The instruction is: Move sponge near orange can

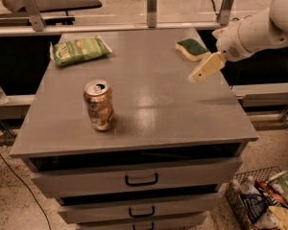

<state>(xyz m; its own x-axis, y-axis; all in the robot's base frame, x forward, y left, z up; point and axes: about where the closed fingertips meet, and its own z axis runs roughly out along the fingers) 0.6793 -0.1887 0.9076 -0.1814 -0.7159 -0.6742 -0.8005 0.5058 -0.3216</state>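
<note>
The orange can (99,105) stands upright toward the desk's (158,123) front left. The gripper (206,69) hovers by the right edge; it is wide open. Just beyond, the sponge (192,49) lies near the far right corner, and a green chip bag (79,51) lies at the far left.

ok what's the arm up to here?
The robot's gripper hangs above the right rear part of the grey cabinet top, just in front of the sponge, and it holds nothing. The sponge lies flat near the back right corner, not yet picked up. The orange can stands upright toward the front left, far from the sponge. A green chip bag lies at the back left.
</note>
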